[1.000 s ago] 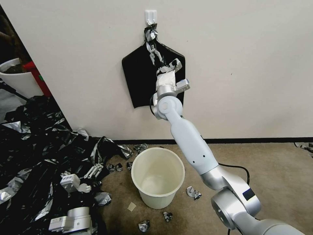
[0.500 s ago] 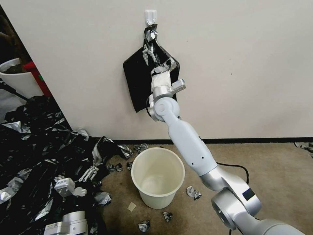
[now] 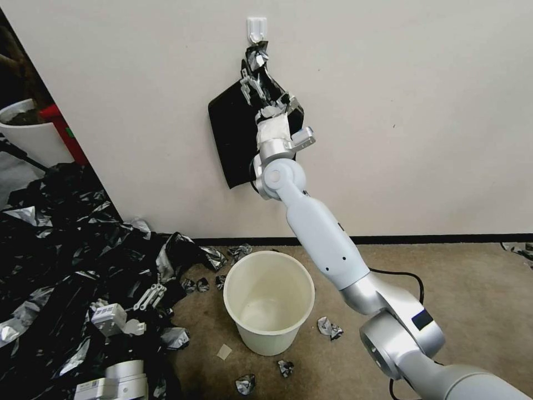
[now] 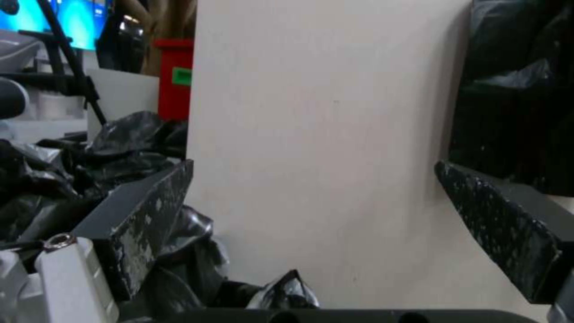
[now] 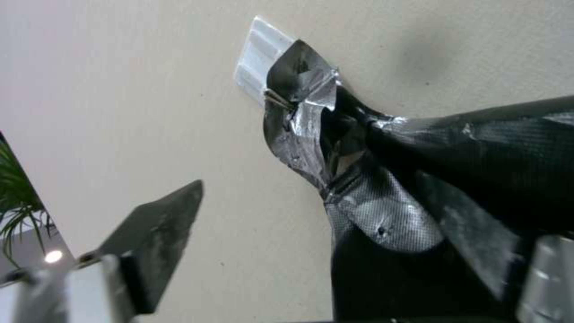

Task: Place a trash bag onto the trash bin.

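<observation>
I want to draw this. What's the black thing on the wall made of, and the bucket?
The black bundle on the wall hook looks like thin plastic film: it crinkles and glints silver near the right gripper. The trash bin looks like smooth, hard cream plastic with a soft sheen.

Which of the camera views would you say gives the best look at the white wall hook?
The right wrist view: the white wall hook is close there, and the knotted top of the black bundle hangs from it. The head view shows the hook small, above the right gripper. The left wrist view faces bare wall.
</observation>
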Robot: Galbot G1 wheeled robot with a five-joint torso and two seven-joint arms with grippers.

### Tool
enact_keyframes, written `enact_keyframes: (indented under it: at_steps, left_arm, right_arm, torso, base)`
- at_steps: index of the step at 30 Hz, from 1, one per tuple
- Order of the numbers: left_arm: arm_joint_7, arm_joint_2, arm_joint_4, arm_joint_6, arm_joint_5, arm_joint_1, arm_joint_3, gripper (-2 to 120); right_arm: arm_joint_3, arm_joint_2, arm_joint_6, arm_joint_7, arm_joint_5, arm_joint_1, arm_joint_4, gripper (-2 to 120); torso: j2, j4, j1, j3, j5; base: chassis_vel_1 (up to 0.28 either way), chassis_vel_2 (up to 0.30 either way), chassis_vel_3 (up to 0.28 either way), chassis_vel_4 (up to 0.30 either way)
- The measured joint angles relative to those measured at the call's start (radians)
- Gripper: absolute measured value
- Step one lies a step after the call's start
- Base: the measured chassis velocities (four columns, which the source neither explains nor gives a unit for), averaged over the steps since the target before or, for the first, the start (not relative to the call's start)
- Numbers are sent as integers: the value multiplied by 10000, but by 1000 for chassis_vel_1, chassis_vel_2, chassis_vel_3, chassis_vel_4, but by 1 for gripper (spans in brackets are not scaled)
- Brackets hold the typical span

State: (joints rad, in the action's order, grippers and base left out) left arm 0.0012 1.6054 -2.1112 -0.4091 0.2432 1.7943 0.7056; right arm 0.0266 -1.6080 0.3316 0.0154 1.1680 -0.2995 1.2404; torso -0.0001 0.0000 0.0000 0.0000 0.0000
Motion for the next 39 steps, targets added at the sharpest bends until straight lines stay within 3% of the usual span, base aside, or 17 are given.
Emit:
enact_keyframes:
  at_steps: [25, 37, 39]
  left_arm:
    - [-16, 29, 79, -118, -163, 55, -65, 100]
    - [-20, 29, 153, -171, -163, 21, -56, 100]
    - [-21, 29, 171, -171, -161, 7, -51, 100]
  right_arm:
    - [-25, -1, 72, 616, -234, -181, -133, 0]
    - [-43, 0, 190, 1133, -342, -314, -201, 0]
    - [87, 0, 219, 877, -1072, -575, -25, 0]
  torso:
    - [0, 0, 0, 0, 0]
    - [0, 0, 0, 0, 0]
    - [0, 0, 0, -1, 0]
  base:
    - [0, 0, 0, 0]
    - [0, 0, 0, 0]
    - [0, 0, 0, 0]
